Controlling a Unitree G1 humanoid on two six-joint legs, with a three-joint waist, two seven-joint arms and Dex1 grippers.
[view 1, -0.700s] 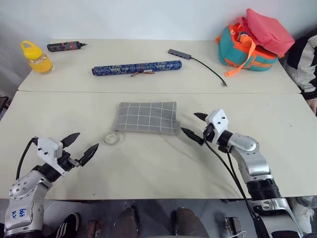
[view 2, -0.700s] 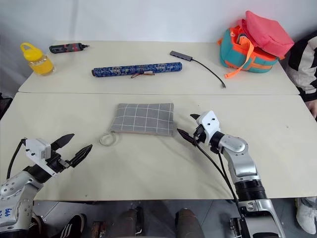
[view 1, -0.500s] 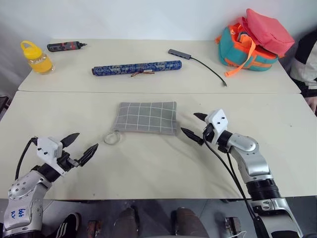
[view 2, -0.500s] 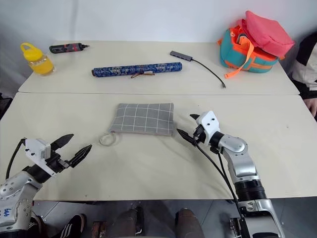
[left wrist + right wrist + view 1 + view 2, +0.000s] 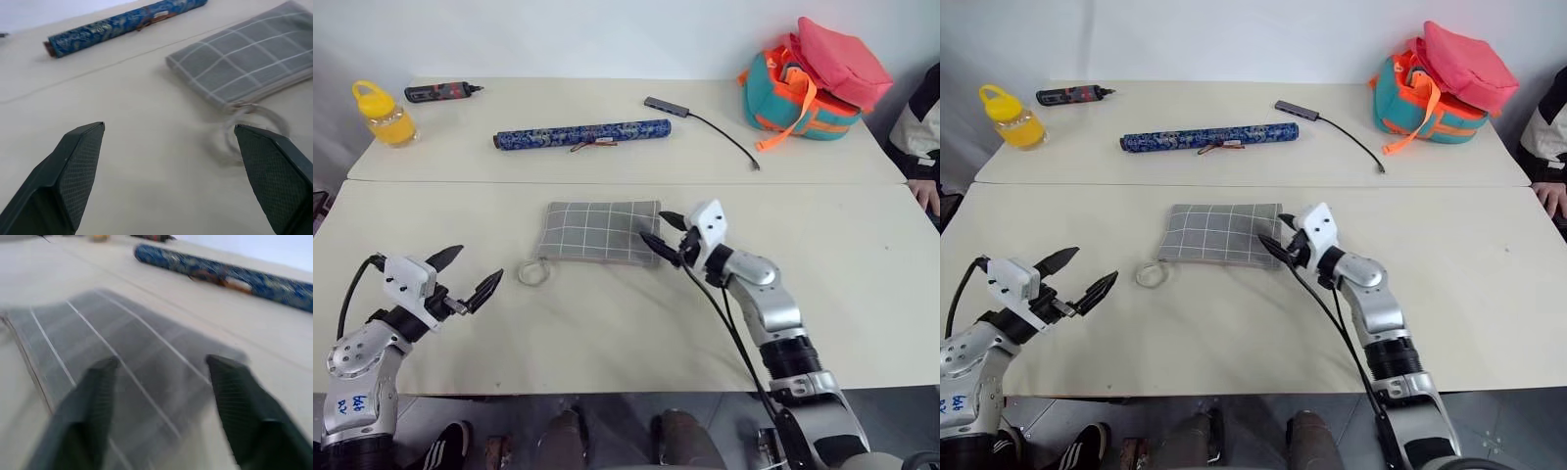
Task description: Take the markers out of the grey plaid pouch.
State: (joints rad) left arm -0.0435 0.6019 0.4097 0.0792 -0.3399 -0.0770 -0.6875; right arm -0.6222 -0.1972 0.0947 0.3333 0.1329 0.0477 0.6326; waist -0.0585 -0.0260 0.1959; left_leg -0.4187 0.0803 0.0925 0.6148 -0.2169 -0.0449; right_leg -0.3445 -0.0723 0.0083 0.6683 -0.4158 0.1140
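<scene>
on the near tabletop [image 5: 607, 343] the job looks to be at its opening step: the grey plaid pouch [image 5: 597, 231] lies flat in the middle, seemingly closed, with its white loop [image 5: 534, 271] trailing off the near left corner, and i can see no markers, so i take them to be inside. the right claw [image 5: 663, 232] is at the pouch's right end, one black finger over the corner of the fabric and the other just off the edge; the fingers stand partly apart with nothing between them, and i cannot tell whether they touch the cloth. that arm reaches in from the right with the forearm low over the tabletop and the claw pointing roughly level, toward the left, across the pouch. the left claw [image 5: 463, 275] hangs well apart from the pouch, near the tabletop's front left, fingers spread wide and empty, aimed roughly level toward the loop, which its wrist view shows lying ahead between the fingers [image 5: 73, 166]. to my eye the next move calls for a pinch on the right end to pin or lift it, while the left comes in to steady the loop end, so the pouch can be opened. on the far side lie a long blue patterned roll [image 5: 582, 133] and a teal-orange-pink bag [image 5: 808, 83], both clear of the work.
</scene>
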